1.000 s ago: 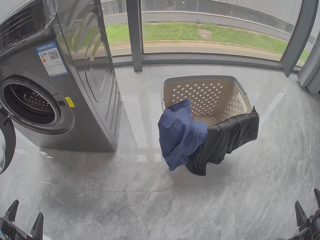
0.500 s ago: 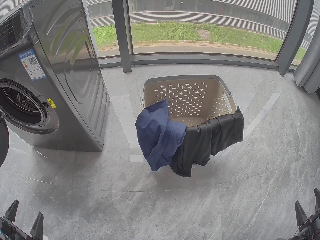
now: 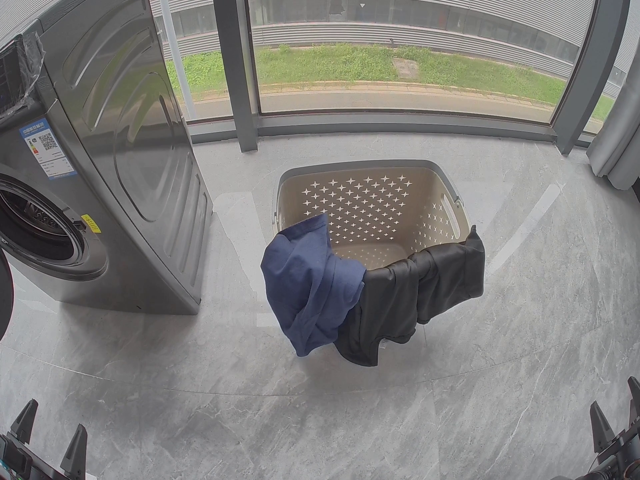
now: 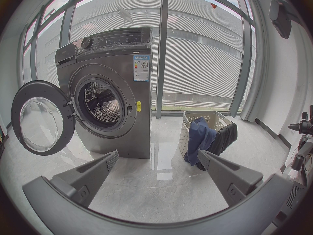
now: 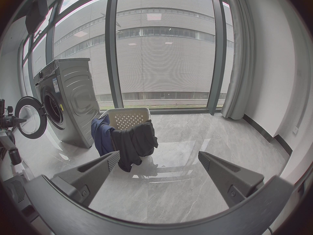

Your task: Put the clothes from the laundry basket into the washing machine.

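**A:** Head view first. What room is there to move?

**B:** A wide floor (image 3: 320, 421) of polished grey stone runs from the grippers out to the laundry basket (image 3: 373, 198) at twelve o'clock, just short of the window (image 3: 400, 41). The washing machine (image 3: 133, 141) stands at ten o'clock, with a strip of floor between its side panel and the basket.

**A:** Shapes and materials?

**B:** The basket is beige plastic, a rounded rectangle pierced with star holes under a grey rim. A blue garment (image 3: 307, 288) hangs limp over its near rim toward seven o'clock. A black garment (image 3: 417, 281) hangs toward five, and the two overlap (both hang mostly outside). The machine is grey metal with a ribbed side.

**A:** And the jaws?

**B:** The left gripper (image 3: 52, 428) is at seven o'clock and the right gripper (image 3: 613, 401) at five, both well apart from the clothes.

**A:** Left wrist view?

**B:** Its jaws are spread wide and released. Beyond them the round glass door (image 4: 40, 118) is swung open on a perforated steel drum (image 4: 104, 101), and the basket stands beside the machine.

**A:** Right wrist view?

**B:** These jaws are spread and released as well. The draped clothes are far beyond the fingers, and open floor reaches the curtain (image 5: 239, 66).
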Motion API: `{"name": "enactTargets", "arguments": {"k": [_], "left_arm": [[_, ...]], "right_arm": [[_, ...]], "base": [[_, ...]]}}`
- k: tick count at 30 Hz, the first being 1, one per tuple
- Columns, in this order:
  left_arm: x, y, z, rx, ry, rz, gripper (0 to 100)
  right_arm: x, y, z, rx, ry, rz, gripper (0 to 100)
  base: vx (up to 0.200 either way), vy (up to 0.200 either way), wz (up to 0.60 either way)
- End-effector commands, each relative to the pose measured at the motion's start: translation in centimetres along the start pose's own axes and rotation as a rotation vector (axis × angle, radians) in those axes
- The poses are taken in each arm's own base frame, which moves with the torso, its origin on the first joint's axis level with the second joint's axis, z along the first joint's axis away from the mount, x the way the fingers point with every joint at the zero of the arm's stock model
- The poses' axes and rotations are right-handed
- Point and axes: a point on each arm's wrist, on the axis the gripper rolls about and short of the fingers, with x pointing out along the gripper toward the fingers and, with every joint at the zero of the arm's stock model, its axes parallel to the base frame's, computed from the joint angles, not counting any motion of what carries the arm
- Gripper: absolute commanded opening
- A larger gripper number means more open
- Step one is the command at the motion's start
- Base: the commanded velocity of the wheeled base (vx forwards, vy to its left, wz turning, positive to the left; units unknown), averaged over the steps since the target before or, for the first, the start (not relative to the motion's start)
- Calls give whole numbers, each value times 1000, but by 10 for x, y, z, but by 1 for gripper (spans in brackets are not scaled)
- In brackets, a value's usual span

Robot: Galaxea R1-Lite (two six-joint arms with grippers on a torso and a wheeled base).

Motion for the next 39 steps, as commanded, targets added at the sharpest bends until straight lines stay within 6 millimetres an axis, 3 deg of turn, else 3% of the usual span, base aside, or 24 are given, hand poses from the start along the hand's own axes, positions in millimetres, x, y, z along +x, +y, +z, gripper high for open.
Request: {"name": "enactTargets", "arguments": {"k": [1,13,27,34,39], "left_arm": [[0,0,-5,0,-2,-1,100],[0,0,-5,1,-2,-1,100],[0,0,-5,-2,-2,-1,100],[0,0,-5,-2,-2,-1,100],[0,0,-5,-2,-2,-1,100]], "right_arm": [[0,0,-5,0,1,2,100],[0,0,-5,0,1,2,100],[0,0,-5,0,1,2,100],[0,0,-5,0,1,2,100],[0,0,-5,0,1,2,100]], "base": [[0,0,0],[0,-150,0],[0,0,0],[200,0,0],[0,0,0]]}}
